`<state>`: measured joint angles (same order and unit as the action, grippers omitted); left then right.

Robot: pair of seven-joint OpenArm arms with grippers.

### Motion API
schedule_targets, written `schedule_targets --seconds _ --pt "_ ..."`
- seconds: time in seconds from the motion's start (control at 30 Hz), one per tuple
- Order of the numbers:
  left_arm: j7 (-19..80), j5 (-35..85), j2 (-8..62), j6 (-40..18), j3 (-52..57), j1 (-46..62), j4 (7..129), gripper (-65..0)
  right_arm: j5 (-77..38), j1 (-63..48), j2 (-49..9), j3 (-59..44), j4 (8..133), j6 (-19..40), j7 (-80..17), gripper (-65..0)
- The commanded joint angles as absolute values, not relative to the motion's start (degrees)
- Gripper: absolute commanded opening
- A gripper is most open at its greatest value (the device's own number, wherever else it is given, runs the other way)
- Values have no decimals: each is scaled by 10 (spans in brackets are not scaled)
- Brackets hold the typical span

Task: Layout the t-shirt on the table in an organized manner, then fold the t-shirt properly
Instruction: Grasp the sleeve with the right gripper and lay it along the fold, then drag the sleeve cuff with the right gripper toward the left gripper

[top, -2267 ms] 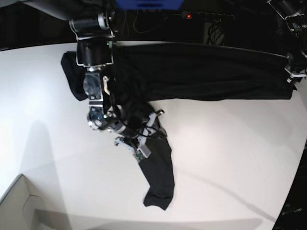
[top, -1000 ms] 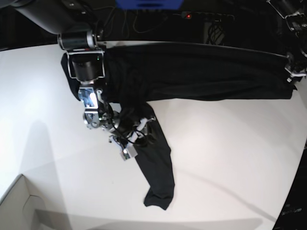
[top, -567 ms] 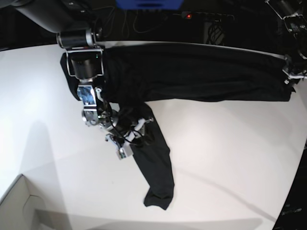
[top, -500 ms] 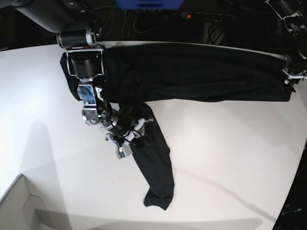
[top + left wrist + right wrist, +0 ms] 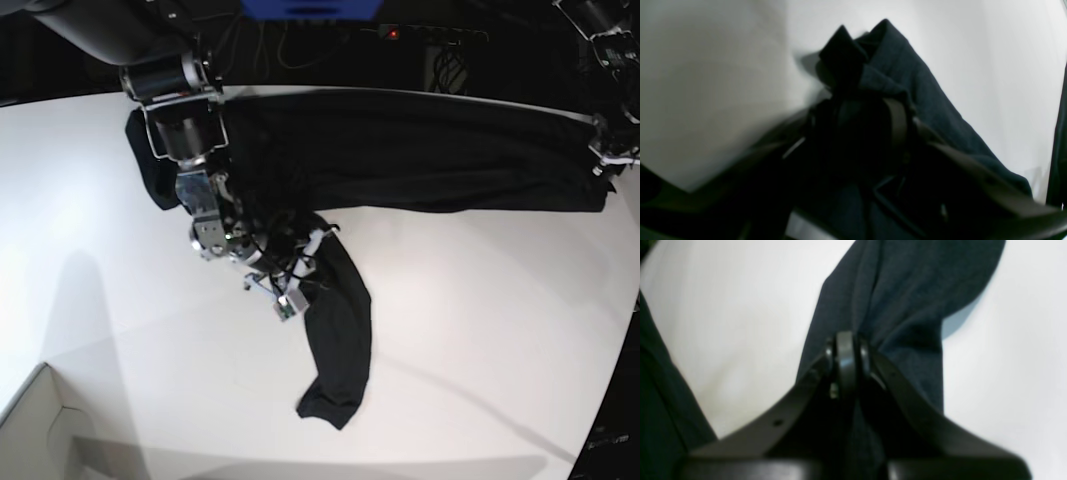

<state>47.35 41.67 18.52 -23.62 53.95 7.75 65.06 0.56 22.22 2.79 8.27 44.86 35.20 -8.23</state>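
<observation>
The black t-shirt (image 5: 420, 150) lies stretched along the far side of the white table (image 5: 480, 330), and one long sleeve (image 5: 340, 340) trails toward the front. My right gripper (image 5: 290, 300) is low on the upper part of that sleeve. In the right wrist view its fingertips (image 5: 847, 350) are pressed together with sleeve fabric (image 5: 907, 290) pinched between them. At the table's right edge my left gripper (image 5: 605, 155) is part open over the shirt's end. The left wrist view shows bunched cloth (image 5: 923, 93) below that gripper (image 5: 867, 110).
A white box corner (image 5: 35, 430) sits at the front left. Beyond the table's far edge are a blue object (image 5: 310, 8) and a power strip with a red light (image 5: 395, 33). The table's curved edge (image 5: 625, 330) runs down the right side.
My right gripper has gone from open to shut on the sleeve and shifted slightly right. The sleeve has swung right with it. The left arm has stayed put.
</observation>
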Motion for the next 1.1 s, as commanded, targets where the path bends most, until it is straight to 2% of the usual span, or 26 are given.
schedule_targets --seconds 0.0,0.33,0.53,0.67,0.87,1.07 --pt "485 414 192 -236 539 77 657 -408 0 216 29 81 487 353 -74 -650" --pt "484 414 192 -236 539 77 657 -408 -1 84 50 119 832 355 -162 -650" --pt "486 414 193 -236 539 77 657 -407 -3 7 65 210 967 355 -199 -650" --pt "487 414 196 -236 539 77 657 -407 0 -34 81 266 973 355 -197 -650" --pt "487 417 197 -236 542 80 658 -407 0 -51 87 326 916 355 -196 -650" --pt "487 417 199 -236 543 82 658 -407 0 -49 86 334 888 355 -199 -645"
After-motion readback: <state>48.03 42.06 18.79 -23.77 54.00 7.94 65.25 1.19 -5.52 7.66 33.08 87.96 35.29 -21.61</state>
